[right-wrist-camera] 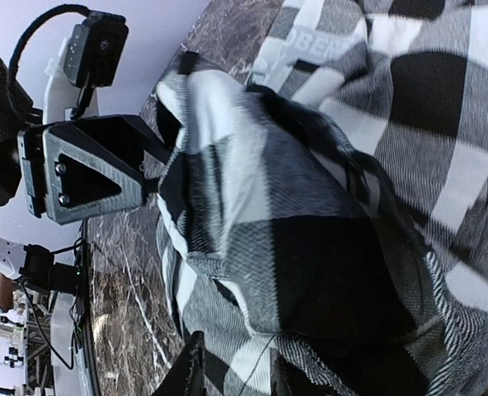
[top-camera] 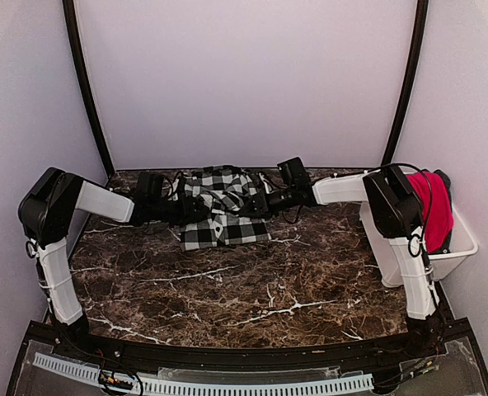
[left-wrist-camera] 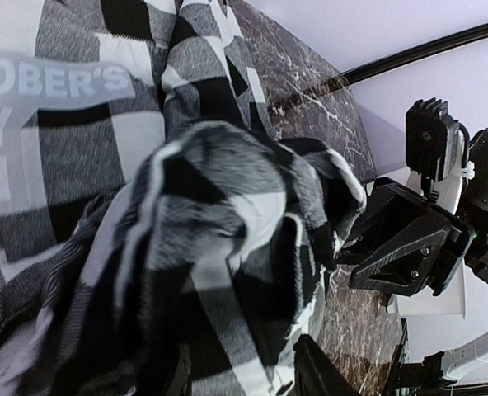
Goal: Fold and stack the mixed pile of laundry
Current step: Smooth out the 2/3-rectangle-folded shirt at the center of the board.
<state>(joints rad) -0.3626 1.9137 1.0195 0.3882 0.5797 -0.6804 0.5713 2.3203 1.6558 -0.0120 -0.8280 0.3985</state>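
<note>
The black-and-white checked garment [top-camera: 219, 210] lies bunched at the back of the marble table [top-camera: 252, 289]; its white lettering [left-wrist-camera: 63, 82] shows in the left wrist view. My left gripper [top-camera: 186, 210] meets it from the left and my right gripper [top-camera: 256, 202] from the right. In the left wrist view the left gripper [left-wrist-camera: 244, 375] has a raised fold of the checked cloth [left-wrist-camera: 211, 214] filling the gap between its fingers. In the right wrist view the right gripper [right-wrist-camera: 234, 375] stands partly open, with checked cloth [right-wrist-camera: 326, 247] between its fingers. The plain red garment [top-camera: 432, 206] hangs over the bin.
A white plastic bin [top-camera: 458, 247] stands at the right edge of the table, behind the right arm's elbow. The two grippers face each other closely across the garment. Walls enclose the back and both sides.
</note>
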